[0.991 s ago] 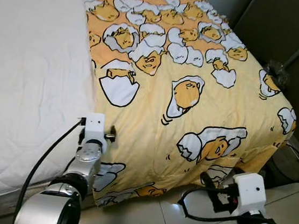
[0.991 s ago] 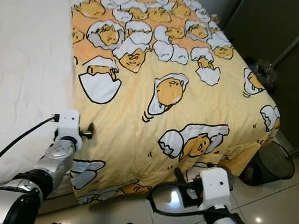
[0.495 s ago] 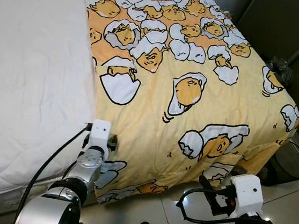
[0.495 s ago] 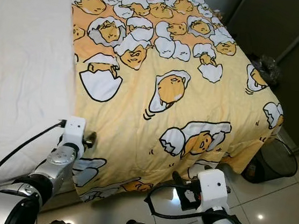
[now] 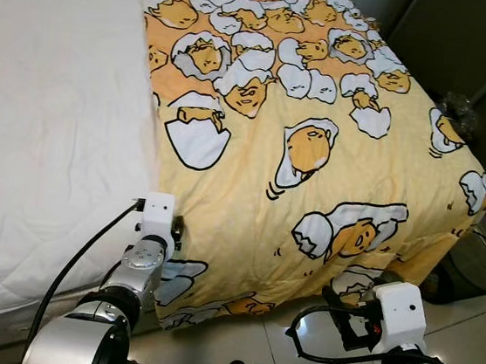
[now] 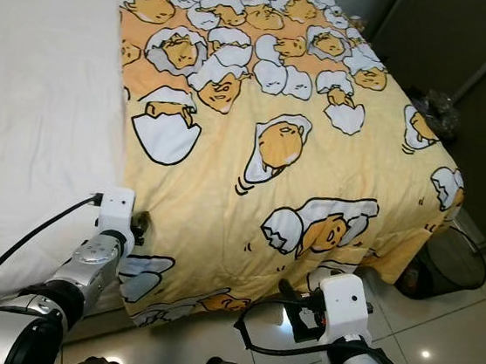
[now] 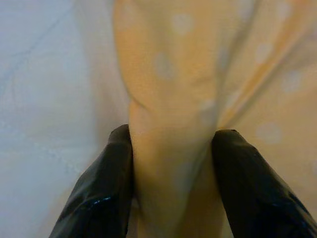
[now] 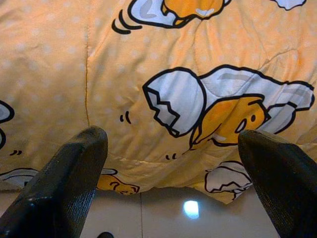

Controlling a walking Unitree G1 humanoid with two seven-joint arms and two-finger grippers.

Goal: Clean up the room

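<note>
The yellow blanket (image 5: 317, 147), printed with egg-shell cartoon figures, lies spread over the right part of the bed (image 5: 47, 125), its long axis running from the near edge toward the far end; its near and right borders hang over the mattress toward the tiled floor (image 6: 436, 336). The left part of the bed shows a bare white quilted cover. The left claw (image 5: 175, 227) sits at the blanket's near left edge, where yellow fabric meets white cover. The left wrist view shows its two black fingers (image 7: 99, 193) closed on a raised fold of the blanket (image 7: 173, 148), fabric pinched between them, with the white cover to one side of the fold; the head views give only the claw's position at the edge, not the pinch. The right claw (image 5: 342, 312) hangs below the blanket's near right border, above the floor. In the right wrist view its fingers (image 8: 64, 183) are spread wide apart with nothing between them, pointing at the hanging border of the blanket (image 8: 198, 99) and a strip of floor beneath it. A dark mesh wastebasket (image 6: 449, 258) stands on the floor just beside the bed's right corner; its contents cannot be made out. Dark cabinet doors (image 5: 469, 50) stand to the far right.
</note>
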